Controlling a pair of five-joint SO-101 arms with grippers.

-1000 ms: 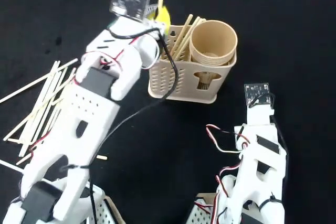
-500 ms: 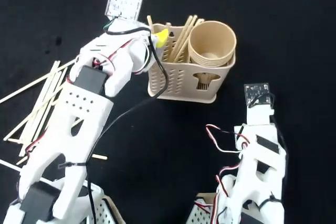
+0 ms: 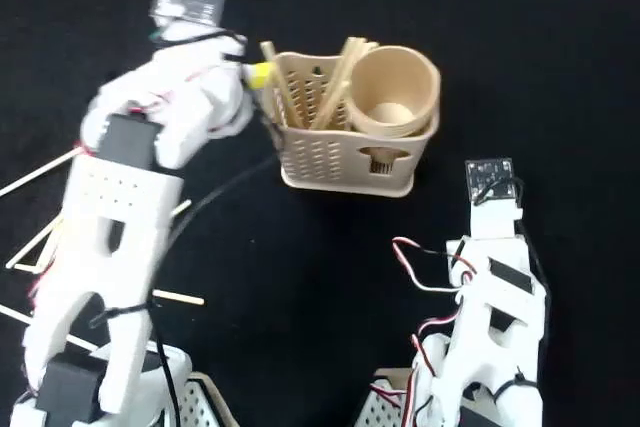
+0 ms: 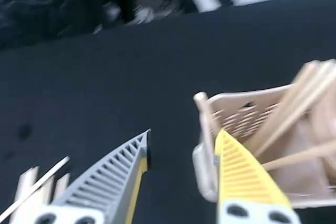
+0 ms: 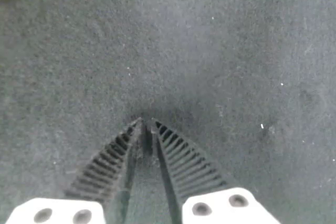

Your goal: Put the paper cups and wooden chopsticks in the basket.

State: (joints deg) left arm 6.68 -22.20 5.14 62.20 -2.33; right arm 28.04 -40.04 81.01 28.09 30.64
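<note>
The beige slotted basket [image 3: 345, 152] stands at the table's middle back. It holds stacked paper cups [image 3: 392, 97] and several wooden chopsticks [image 3: 338, 72]. One chopstick [image 3: 278, 82] leans in the basket's left corner. My left gripper [image 3: 262, 87] sits just left of that corner, open. In the left wrist view the left gripper [image 4: 184, 135] has the leaning chopstick [image 4: 206, 124] beside its yellow finger [image 4: 239, 174], at the basket [image 4: 247, 116] rim. My right gripper [image 5: 144, 124] is shut and empty, low over the black cloth.
Several loose chopsticks [image 3: 35, 175] lie on the black table under and left of the left arm, one [image 3: 180, 297] nearer the front. The right arm [image 3: 492, 277] rests at the front right, below the basket.
The left gripper lowered a chopstick into the basket's left side, let go of it and swung back to the left. The basket shifted slightly left. The right arm stayed still.
</note>
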